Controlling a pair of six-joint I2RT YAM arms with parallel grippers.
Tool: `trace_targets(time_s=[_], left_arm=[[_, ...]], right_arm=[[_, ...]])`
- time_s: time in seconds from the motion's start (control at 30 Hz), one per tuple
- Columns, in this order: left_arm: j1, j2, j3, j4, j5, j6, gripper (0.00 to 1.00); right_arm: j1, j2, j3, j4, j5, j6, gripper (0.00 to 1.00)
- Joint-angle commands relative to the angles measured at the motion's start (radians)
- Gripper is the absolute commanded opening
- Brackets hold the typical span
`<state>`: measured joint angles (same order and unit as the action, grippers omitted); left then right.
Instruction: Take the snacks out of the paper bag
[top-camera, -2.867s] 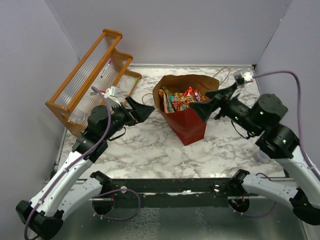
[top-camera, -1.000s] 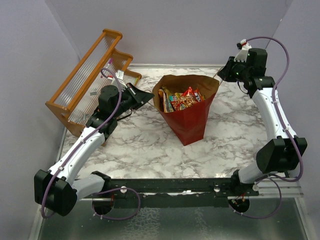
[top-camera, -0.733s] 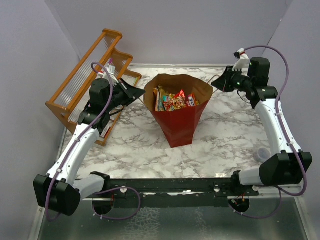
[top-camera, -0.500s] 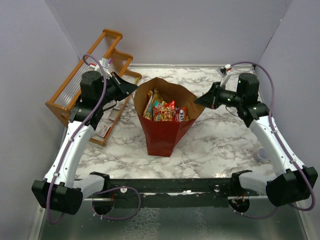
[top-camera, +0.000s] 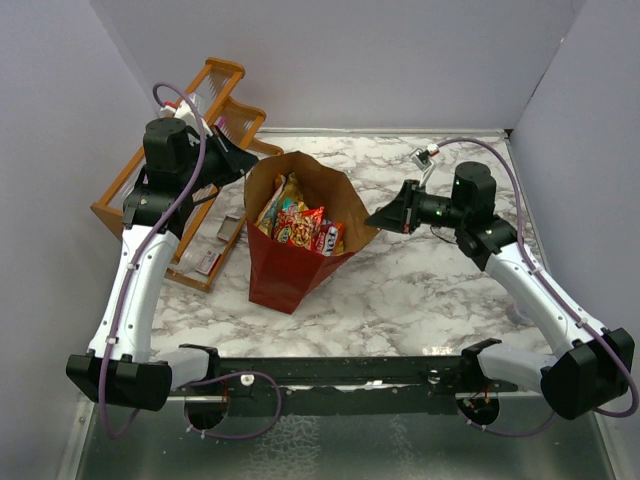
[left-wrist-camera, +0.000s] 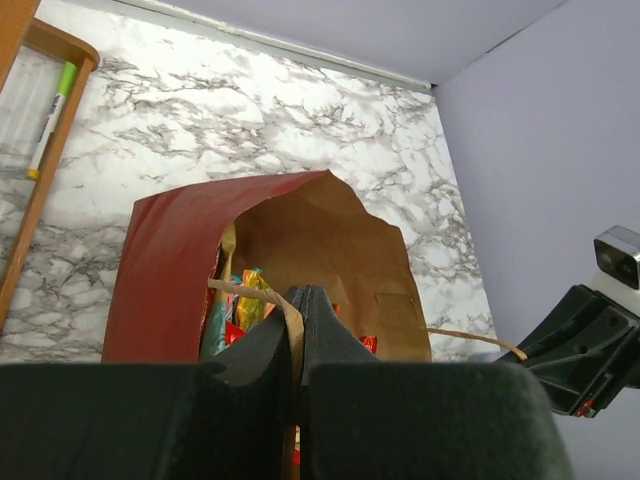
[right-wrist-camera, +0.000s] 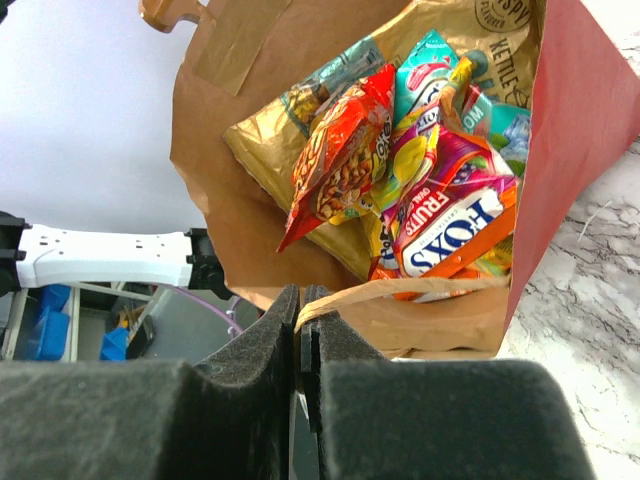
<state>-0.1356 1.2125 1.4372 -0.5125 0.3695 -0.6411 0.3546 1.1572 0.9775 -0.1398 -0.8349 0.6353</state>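
1. My left gripper (left-wrist-camera: 298, 297) is pinched tight on the left twine handle (left-wrist-camera: 245, 288), and my right gripper (right-wrist-camera: 303, 297) is clamped the same way on the right twine handle (right-wrist-camera: 400, 288). Neither one has anything else in it.
2. The paper bag (top-camera: 290, 270) sits tilted between them, left of centre on the surface. Its mouth is spread wide, and the snacks (top-camera: 298, 222) are packed inside, none out yet.
3. My worry is that thin twine. If the arms pull apart any harder, a handle could tear off the paper or slip free, and the bag would flop over.
4. If I tip it too far, the packets spill in a heap, maybe toward the wooden rack (top-camera: 225, 72) just beside the bag at the far left.
5. Both grippers are busy, so I reckon one must let go before anything gets picked. The bag may sag when it does.
6. The surface (top-camera: 440, 290) is flat with a white-grey marble pattern, and plain lilac walls (top-camera: 400, 60) close in three sides.
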Motion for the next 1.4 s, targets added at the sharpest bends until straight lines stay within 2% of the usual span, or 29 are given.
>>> trace_targets(time_s=[0.0,0.13,0.23,0.33,0.43,0.47,0.57,0.73,0.83,0.93,1.0,1.1,1.23,1.37], left_arm=[[0.008,-0.023,0.037,0.152,0.121,0.033,0.0],[0.008,-0.04,-0.058,0.267,0.273,-0.032,0.0],[0.008,-0.059,-0.169,0.42,0.398,-0.167,0.0],[0.008,-0.077,-0.24,0.513,0.459,-0.266,0.0],[0.008,-0.096,-0.242,0.459,0.43,-0.235,0.0],[0.008,-0.098,-0.237,0.444,0.426,-0.228,0.0],[0.008,-0.097,-0.233,0.439,0.429,-0.236,0.0],[0.008,-0.096,-0.211,0.43,0.422,-0.242,0.0],[0.008,-0.091,-0.201,0.431,0.419,-0.257,0.0],[0.008,-0.094,-0.208,0.443,0.421,-0.273,0.0],[0.008,-0.096,-0.214,0.452,0.421,-0.282,0.0],[0.008,-0.095,-0.217,0.454,0.419,-0.285,0.0],[0.008,-0.09,-0.216,0.454,0.429,-0.291,0.0],[0.008,-0.1,-0.221,0.459,0.433,-0.295,0.0]], right_arm=[[0.007,-0.052,0.004,-0.045,0.0,-0.067,0.14],[0.007,-0.101,-0.007,-0.246,0.184,-0.162,0.27],[0.007,-0.129,0.026,-0.414,0.342,-0.209,0.41],[0.007,-0.175,0.068,-0.542,0.479,-0.274,0.65],[0.007,-0.238,0.108,-0.614,0.656,-0.25,0.95],[0.007,-0.258,0.119,-0.62,0.685,-0.238,1.0],[0.007,-0.261,0.202,-0.624,0.659,-0.252,0.99],[0.007,-0.152,0.384,-0.645,0.549,-0.274,0.98],[0.007,-0.06,0.427,-0.605,0.397,-0.254,0.92],[0.035,0.011,0.412,-0.529,0.244,-0.159,0.87],[0.105,0.044,0.385,-0.466,0.262,-0.103,0.86],[0.219,0.1,0.362,-0.419,0.389,-0.058,0.86],[0.238,0.122,0.253,-0.312,0.475,0.095,0.86],[0.242,0.139,0.161,-0.172,0.434,0.206,0.81]])
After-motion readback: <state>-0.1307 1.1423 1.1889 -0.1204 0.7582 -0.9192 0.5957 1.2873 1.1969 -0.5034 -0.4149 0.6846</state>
